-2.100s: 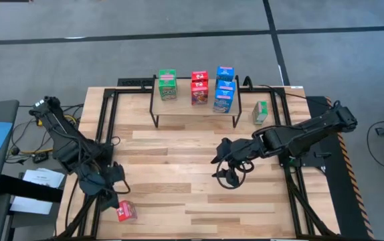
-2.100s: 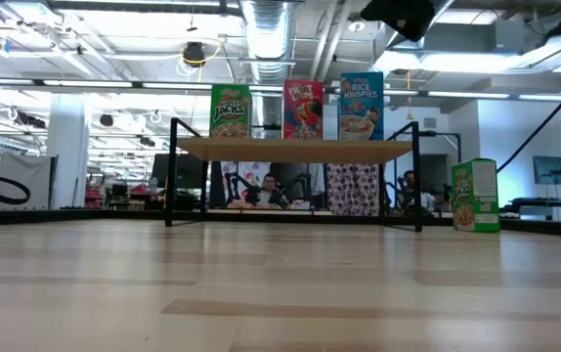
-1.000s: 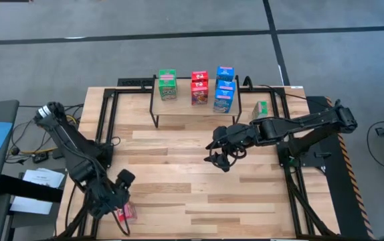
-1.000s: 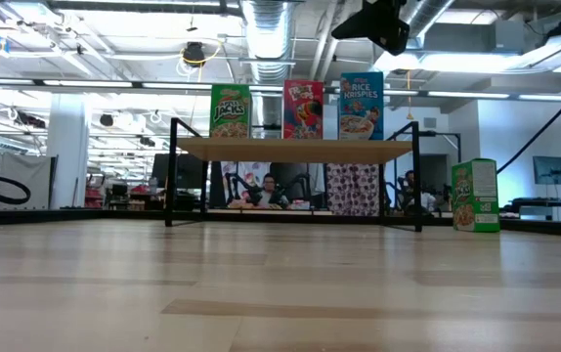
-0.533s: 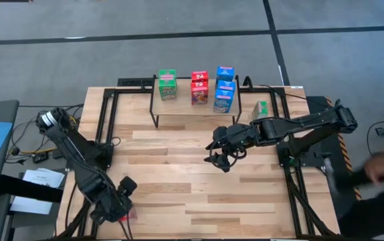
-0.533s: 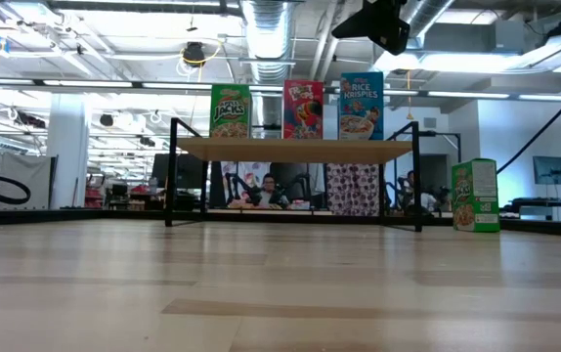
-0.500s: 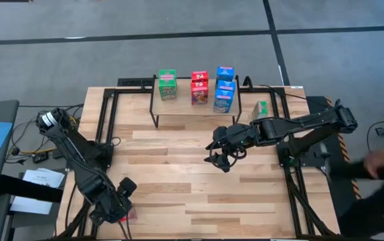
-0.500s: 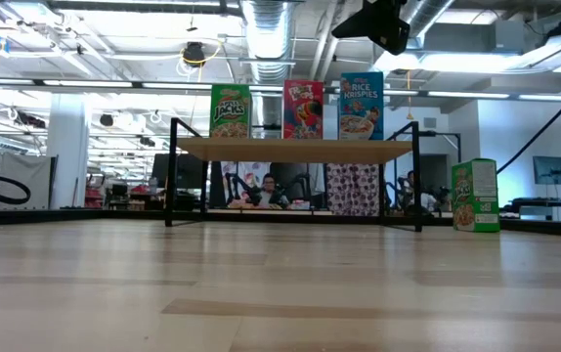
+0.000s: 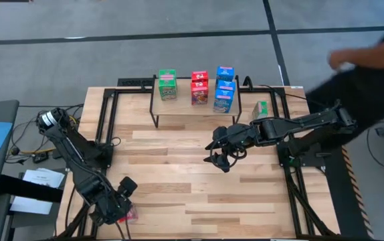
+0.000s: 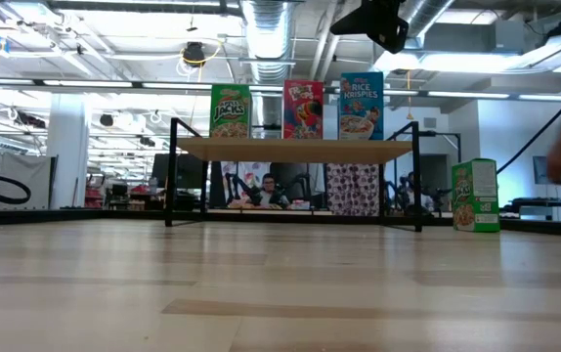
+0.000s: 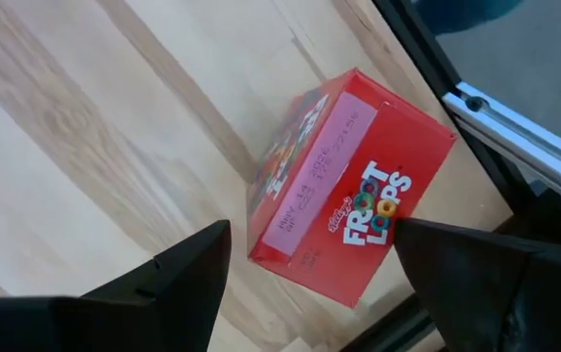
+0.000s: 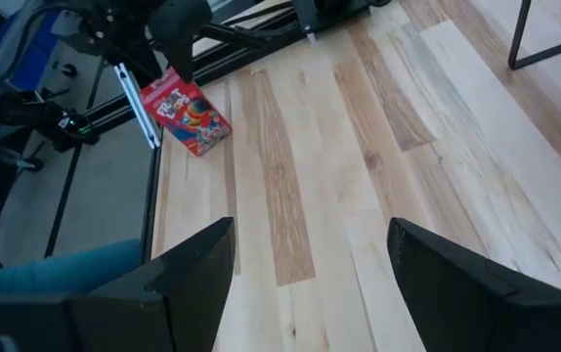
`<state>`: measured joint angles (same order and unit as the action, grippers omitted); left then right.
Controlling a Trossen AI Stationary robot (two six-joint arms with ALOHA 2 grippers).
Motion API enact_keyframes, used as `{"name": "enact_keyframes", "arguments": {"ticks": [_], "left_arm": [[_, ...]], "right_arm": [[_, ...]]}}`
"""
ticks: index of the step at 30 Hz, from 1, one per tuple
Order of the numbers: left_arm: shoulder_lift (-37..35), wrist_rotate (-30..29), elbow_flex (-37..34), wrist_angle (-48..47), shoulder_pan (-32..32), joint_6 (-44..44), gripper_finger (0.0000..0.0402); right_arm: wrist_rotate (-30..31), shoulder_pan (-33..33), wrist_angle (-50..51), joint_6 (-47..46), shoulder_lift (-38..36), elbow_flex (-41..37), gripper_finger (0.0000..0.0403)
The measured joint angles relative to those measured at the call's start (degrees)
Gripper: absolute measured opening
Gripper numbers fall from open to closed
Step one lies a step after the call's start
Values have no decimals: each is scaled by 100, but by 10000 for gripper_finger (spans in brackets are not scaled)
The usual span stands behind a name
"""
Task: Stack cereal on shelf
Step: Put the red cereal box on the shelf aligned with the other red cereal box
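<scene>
A red cereal box [image 11: 349, 196] lies flat on the table near its near left corner [image 9: 131, 214]. My left gripper [image 11: 310, 284] hangs over it, open, pointing steeply down, one finger on either side of the box; I see no touch. My right gripper [image 9: 220, 152] stands open above the middle of the table, holding nothing. The shelf [image 9: 192, 112] stands at the far edge and carries a green box [image 9: 167, 85], red boxes [image 9: 199, 87] and blue boxes [image 9: 224, 87]. One green box [image 9: 261, 112] stands upright on the table, right of the shelf.
A person [image 9: 369, 60] leans in over the table's far right corner, behind my right arm. Black frame rails [image 11: 515, 147] run right beside the red box at the table's left edge. Bare wooden slats [image 9: 178, 174] lie between the two grippers.
My left gripper has sunk toward the table's near edge and come down over the red box, then stopped; its fingers stay open. The box has not moved. A person has come in from the right, toward the far right corner.
</scene>
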<state>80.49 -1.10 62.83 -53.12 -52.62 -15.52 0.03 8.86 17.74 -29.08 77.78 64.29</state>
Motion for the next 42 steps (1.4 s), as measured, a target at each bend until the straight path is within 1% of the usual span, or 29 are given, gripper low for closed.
{"name": "enact_keyframes", "arguments": {"ticks": [3, 10, 16, 27, 36, 42], "left_arm": [[17, -21, 115, -113, 0, -67, 275], [20, -385, 430, -423, 0, 30, 275], [25, -373, 435, -406, -7, 286, 275], [26, -138, 437, -267, -68, 279, 275], [26, -431, 437, -269, -146, 317, 275], [87, -420, 444, -265, -146, 314, 275]], "right_arm": [[0, 0, -4, 0, 0, 0, 294], [0, 0, -28, 0, 0, 0, 294], [0, 59, -28, 4, 0, 0, 294], [-2, 105, -22, 15, 0, 0, 294], [-3, 105, -22, 13, -2, 0, 294], [-2, 127, -22, 9, -2, 0, 294]]}}
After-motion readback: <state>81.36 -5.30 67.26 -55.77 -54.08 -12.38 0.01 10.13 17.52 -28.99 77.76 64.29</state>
